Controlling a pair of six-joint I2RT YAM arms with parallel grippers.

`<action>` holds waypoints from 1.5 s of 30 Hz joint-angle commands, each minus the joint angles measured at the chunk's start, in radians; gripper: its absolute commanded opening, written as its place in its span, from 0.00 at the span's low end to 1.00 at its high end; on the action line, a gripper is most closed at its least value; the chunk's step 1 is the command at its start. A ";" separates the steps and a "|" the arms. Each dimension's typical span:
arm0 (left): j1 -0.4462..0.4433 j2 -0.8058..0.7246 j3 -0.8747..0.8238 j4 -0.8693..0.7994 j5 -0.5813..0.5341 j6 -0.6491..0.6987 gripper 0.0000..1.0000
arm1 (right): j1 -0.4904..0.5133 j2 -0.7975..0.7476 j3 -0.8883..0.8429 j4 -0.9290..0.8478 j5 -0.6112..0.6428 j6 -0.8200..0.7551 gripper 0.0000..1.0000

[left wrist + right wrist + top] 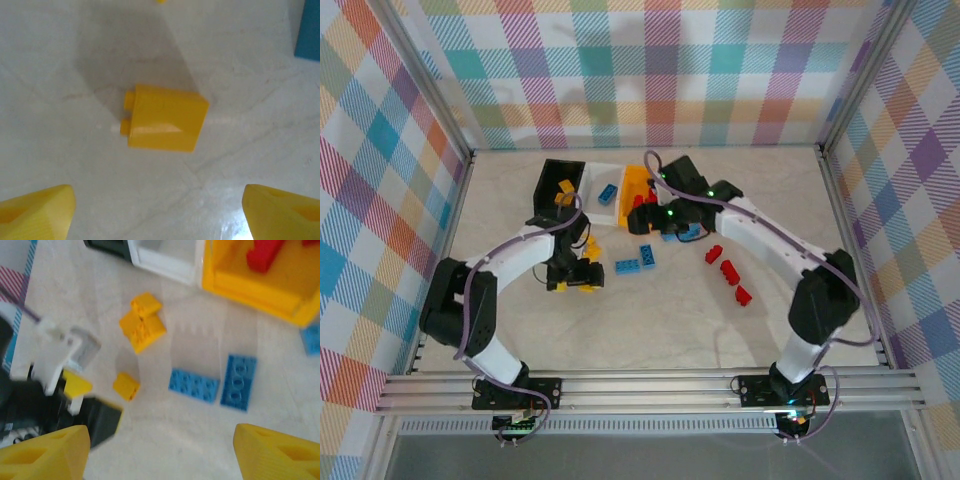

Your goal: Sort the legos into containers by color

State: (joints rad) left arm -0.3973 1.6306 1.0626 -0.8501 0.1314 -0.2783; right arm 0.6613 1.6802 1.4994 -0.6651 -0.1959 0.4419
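A yellow brick (162, 117), lying on its side, is lined up beneath the left gripper (157, 195), whose fingers are held apart on either side with nothing clasped. A pick-up appears to be in hand. A descent and a squeeze across the brick's flat faces are called for before it can be carried to the black bin (552, 172), where yellow pieces are seen. The right gripper (161, 432) is likewise spread and empty near the yellow-orange bin (250, 290), in which a red brick (262, 252) lies. Blue bricks (195, 385) and loose red bricks (725, 268) are scattered on the pale marbled tabletop (650, 330), which is ringed by pastel plaid walls (620, 60).
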 commanded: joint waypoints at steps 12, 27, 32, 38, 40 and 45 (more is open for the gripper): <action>-0.015 0.196 0.108 0.045 -0.053 0.111 0.71 | 0.006 -0.116 -0.177 0.018 0.007 0.081 0.73; -0.037 0.193 0.103 0.022 -0.048 0.097 0.48 | 0.005 -0.082 -0.149 0.024 0.010 0.080 0.73; -0.020 0.139 0.141 -0.030 -0.060 0.100 0.48 | 0.006 -0.077 -0.143 0.019 0.013 0.081 0.74; 0.093 0.108 0.289 -0.074 -0.044 0.097 0.49 | 0.005 -0.109 -0.163 0.045 0.041 0.077 0.78; 0.140 0.123 0.364 -0.082 -0.032 0.096 0.49 | 0.005 -0.141 -0.193 0.079 0.081 0.076 0.80; 0.227 0.218 0.594 -0.102 -0.045 0.106 0.49 | 0.006 -0.301 -0.420 0.390 0.112 -0.020 0.89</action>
State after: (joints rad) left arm -0.2035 1.8023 1.5681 -0.9134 0.0872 -0.1886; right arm 0.6613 1.4723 1.1763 -0.4789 -0.1184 0.4873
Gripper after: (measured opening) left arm 0.492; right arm 0.880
